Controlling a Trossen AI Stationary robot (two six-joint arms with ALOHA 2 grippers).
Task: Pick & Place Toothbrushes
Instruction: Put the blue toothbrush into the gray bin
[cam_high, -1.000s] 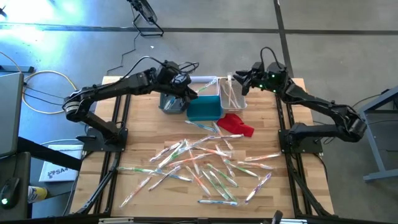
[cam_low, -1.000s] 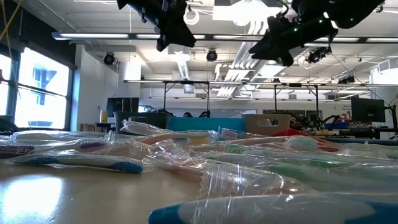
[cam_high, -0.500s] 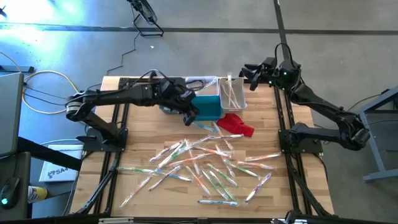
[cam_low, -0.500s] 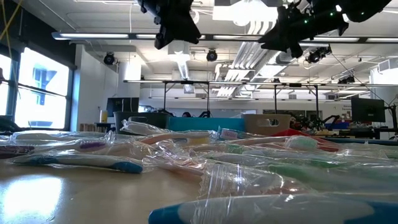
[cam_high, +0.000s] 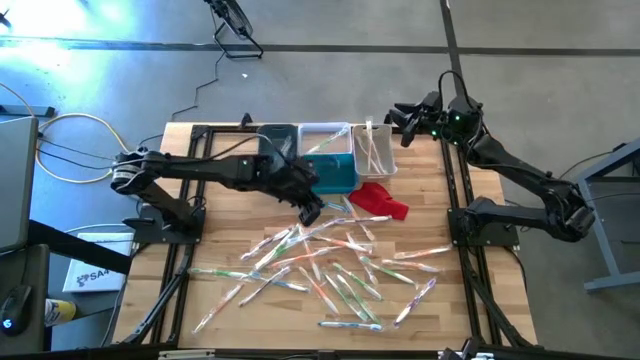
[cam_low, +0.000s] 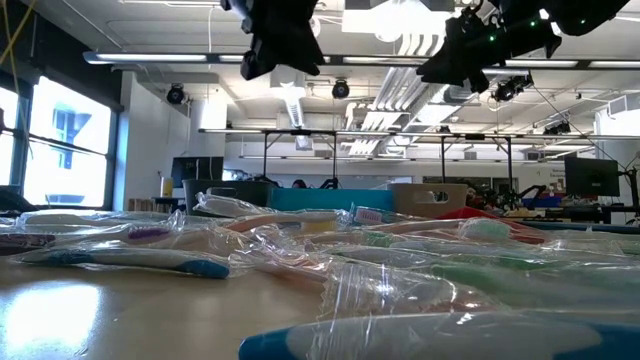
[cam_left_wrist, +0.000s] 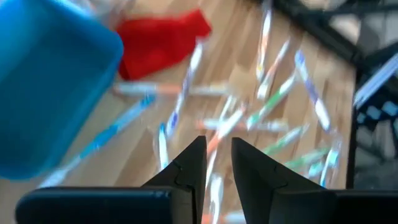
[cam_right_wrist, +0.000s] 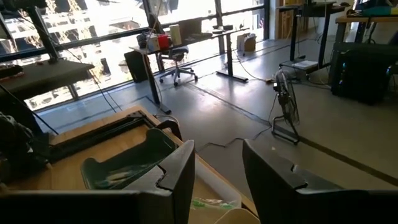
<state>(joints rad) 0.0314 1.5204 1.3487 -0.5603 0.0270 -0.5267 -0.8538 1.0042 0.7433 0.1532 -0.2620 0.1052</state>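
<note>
dozens of toothbrushes (cam_high: 330, 262) at mixed angles

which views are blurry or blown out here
Left wrist view: motion-smeared, the toothbrushes and teal bin soft. Low view: nearest wrappers out of focus, ceiling lights glaring. Right wrist view: windows blown out. High view: sharp, glare at the floor's top left.
</note>
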